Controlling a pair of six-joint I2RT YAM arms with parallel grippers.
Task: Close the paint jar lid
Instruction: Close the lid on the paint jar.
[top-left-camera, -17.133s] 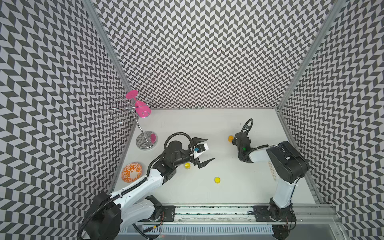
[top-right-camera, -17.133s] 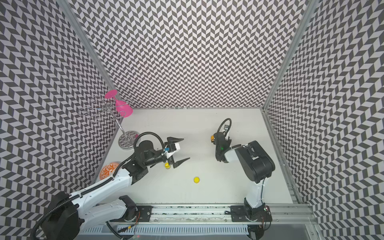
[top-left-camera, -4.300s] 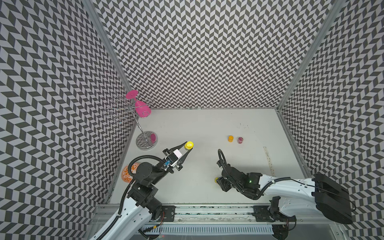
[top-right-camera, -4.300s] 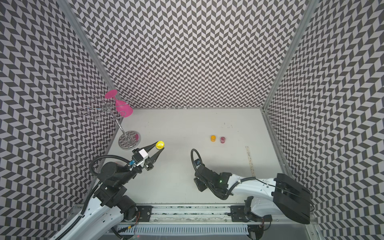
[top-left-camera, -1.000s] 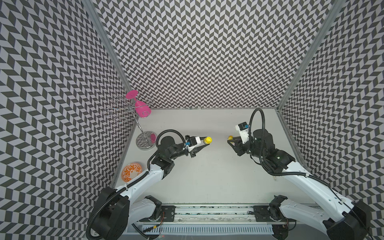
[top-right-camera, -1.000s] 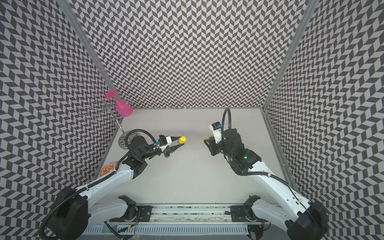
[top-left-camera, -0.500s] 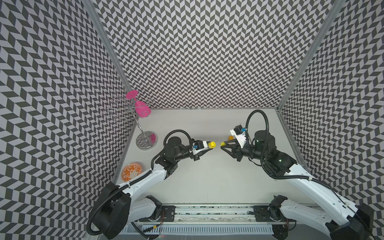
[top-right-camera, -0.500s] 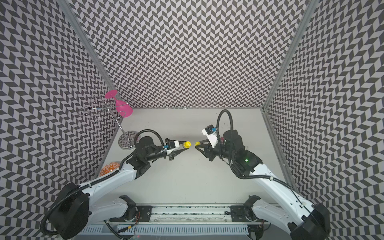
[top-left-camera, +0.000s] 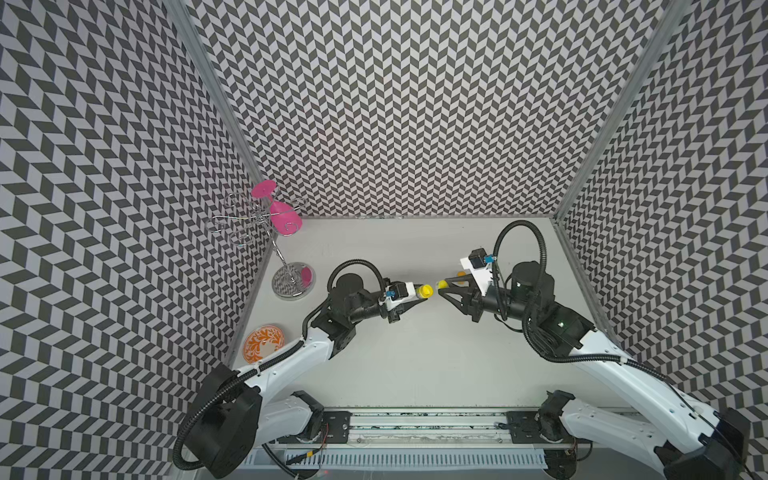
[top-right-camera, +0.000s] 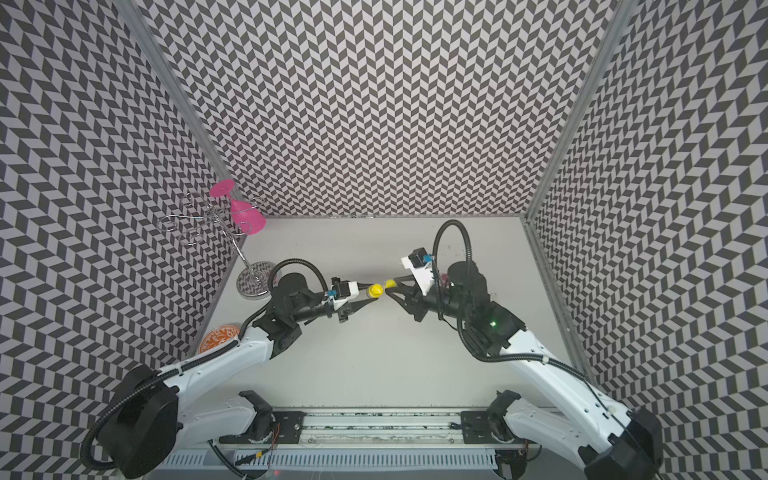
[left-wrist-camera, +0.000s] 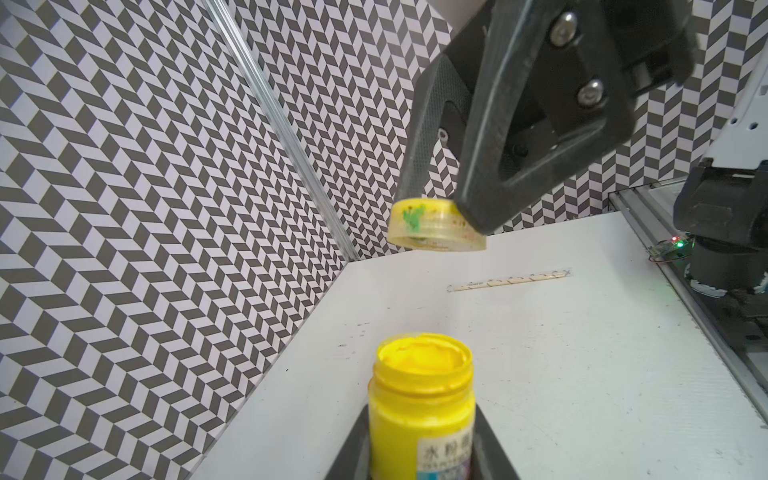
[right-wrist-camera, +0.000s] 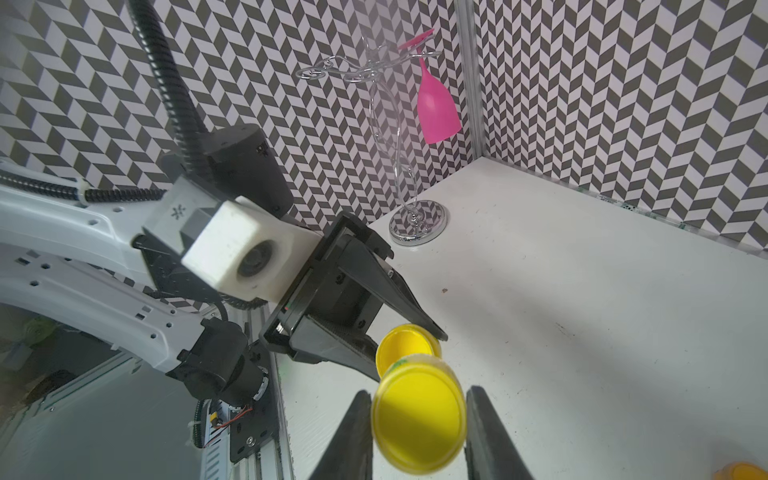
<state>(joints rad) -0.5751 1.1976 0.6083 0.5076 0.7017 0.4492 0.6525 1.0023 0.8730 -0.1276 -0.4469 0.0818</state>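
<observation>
Over white table (left-wrist-camera: 582, 353), paint jar (left-wrist-camera: 419, 407) reads 水粉.

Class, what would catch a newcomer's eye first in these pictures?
Mid-table, the left gripper holds an open yellow paint jar facing the lid in the right gripper, a small gap between. At the far left, a pink glass hangs from a wire rack.
</observation>
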